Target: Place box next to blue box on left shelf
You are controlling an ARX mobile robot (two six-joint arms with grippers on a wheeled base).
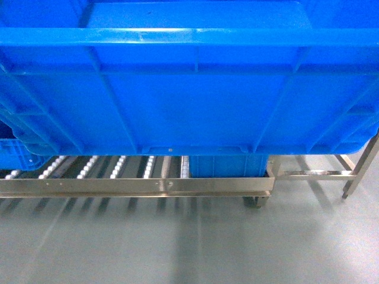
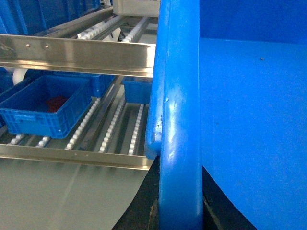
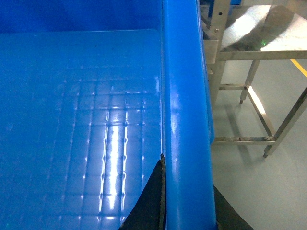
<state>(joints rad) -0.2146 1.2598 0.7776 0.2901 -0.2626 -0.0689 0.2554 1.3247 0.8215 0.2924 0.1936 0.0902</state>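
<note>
The left gripper [image 2: 178,218] only shows as dark slivers either side of the box [image 1: 189,89] rim at the bottom edge of the left wrist view, so it looks clamped across that rim, with the tips themselves cut off. Same deal with the right gripper [image 3: 184,211]: one dark finger [image 3: 151,199] lies against the inside wall, another dark bit pokes out on the outer side, and the blue rim sits between them. So both claws are closed onto the box, one on each side rim.

Lots is hidden here. In the head view the box fills the upper half of the frame and blocks nearly everything behind it; its top and both ends run off the frame. Neither arm shows there at all.

The box hangs above and in front of the left shelf [image 1: 136,186], over its pale steel front rail, not resting on the rollers. Two small tabs show along its bottom edge near the middle.

Under the box, about six rows of white roller wheels [image 1: 89,165] can be made out in the head view. One blue box [image 1: 228,165] sits at the right end of the shelf just behind the rail, and another blue crate [image 1: 15,157] peeks in at the left edge. The left wrist view shows two shelf levels, a small blue bin [image 2: 45,110] with something red inside on the lower level, and two more blue bins further back. A steel frame [image 1: 323,171] stands off the shelf's right end on the grey floor [image 1: 189,248].
</note>
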